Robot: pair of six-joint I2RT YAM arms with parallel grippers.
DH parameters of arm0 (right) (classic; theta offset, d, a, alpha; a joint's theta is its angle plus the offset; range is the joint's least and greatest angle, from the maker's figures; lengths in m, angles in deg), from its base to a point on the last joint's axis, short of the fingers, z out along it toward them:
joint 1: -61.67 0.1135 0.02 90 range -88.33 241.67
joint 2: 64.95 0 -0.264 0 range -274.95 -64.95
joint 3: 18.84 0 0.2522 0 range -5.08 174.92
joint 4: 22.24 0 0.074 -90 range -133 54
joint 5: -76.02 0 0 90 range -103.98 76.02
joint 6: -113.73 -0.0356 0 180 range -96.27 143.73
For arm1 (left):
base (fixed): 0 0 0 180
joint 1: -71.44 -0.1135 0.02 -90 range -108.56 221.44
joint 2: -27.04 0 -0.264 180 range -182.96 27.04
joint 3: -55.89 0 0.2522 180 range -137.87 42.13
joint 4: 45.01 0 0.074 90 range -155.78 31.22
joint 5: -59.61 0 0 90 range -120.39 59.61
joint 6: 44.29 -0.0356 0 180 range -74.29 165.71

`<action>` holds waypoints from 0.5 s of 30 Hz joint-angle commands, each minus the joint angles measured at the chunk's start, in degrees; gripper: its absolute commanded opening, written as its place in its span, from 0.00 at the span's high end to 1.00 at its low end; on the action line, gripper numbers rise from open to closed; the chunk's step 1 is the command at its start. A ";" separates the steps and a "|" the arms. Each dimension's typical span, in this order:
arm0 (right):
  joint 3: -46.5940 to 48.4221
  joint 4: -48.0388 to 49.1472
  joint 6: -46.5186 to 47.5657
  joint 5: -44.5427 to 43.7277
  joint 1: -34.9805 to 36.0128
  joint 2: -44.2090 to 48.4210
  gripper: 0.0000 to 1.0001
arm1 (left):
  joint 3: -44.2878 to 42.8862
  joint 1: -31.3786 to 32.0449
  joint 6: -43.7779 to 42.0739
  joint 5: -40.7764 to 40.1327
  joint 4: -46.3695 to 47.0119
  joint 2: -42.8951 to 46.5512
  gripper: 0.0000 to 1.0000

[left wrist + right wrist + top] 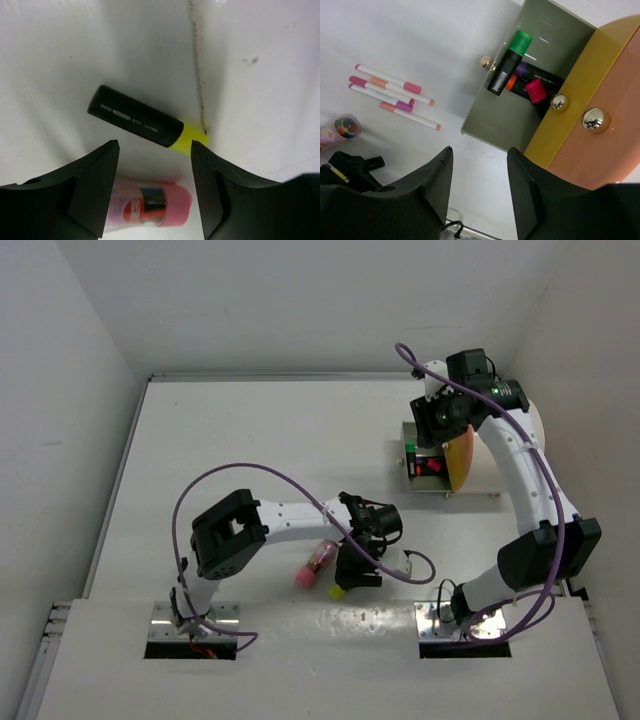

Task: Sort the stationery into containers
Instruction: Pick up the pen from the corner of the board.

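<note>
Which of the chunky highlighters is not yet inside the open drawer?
The black highlighter with the yellow end, lying by the left claw; the green-capped highlighter and the pink-capped highlighter lie in the grey drawer.

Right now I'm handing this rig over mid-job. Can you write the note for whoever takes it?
Left gripper: open, empty, hovering over the yellow highlighter and the pink tube, both lying on the table.
Right gripper: open, empty, above the open drawer.
Done: several highlighters lie in the drawer.
To do: yellow highlighter, pink tube and the thin pens are on the table, not yet sorted.
</note>
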 commanded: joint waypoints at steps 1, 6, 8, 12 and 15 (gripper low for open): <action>1.89 0.50 0.70 -0.22 -0.03 1.70 0.53 | -2.48 -0.40 4.87 -0.82 0.90 -1.97 0.33; 2.15 0.15 0.52 -0.13 -0.03 1.79 0.53 | -2.48 -0.49 8.83 -2.31 2.57 -2.85 0.24; 2.06 -0.03 0.44 -0.05 -0.03 2.05 0.53 | -2.57 -0.40 11.20 -2.66 3.10 -3.91 0.22; 1.54 -0.29 0.26 0.04 -0.11 2.75 0.53 | -2.04 -0.05 14.28 -4.15 5.29 -5.05 0.23; 1.01 -0.46 0.26 0.31 -0.11 3.19 0.53 | -0.11 1.00 16.57 -7.67 8.36 -5.67 0.26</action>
